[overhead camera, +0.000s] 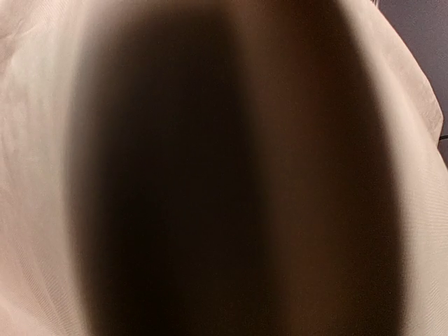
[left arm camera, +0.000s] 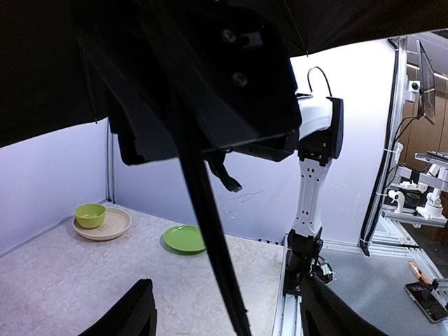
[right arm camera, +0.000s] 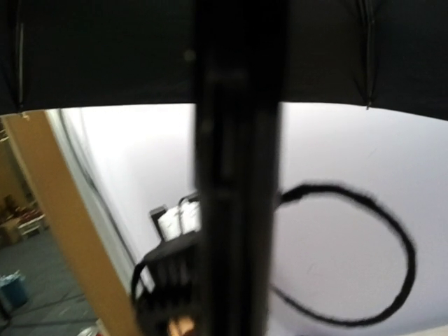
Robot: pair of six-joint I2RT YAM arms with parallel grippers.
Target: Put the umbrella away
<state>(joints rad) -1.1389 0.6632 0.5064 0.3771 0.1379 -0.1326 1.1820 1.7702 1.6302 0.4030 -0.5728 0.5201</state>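
The umbrella is open, and its cream fabric (overhead camera: 42,175) fills the whole top view, hiding both arms and the table. From the left wrist I see its black lining (left arm camera: 42,63) overhead and its thin black shaft (left arm camera: 210,231) slanting down. My left gripper (left arm camera: 227,315) is open, one finger (left arm camera: 122,311) on each side of the shaft and clear of it. Higher up, my right gripper (left arm camera: 192,143) is shut on the shaft. In the right wrist view the shaft (right arm camera: 238,175) is a blurred bar right at the lens, with a black strap loop (right arm camera: 402,238) hanging beside it.
On the marbled table (left arm camera: 84,280) a green bowl (left arm camera: 90,214) sits in a beige plate (left arm camera: 112,227) at the far left, and a green plate (left arm camera: 185,239) lies near the back wall. The right arm's white link (left arm camera: 311,182) rises from a rail at the table's right edge.
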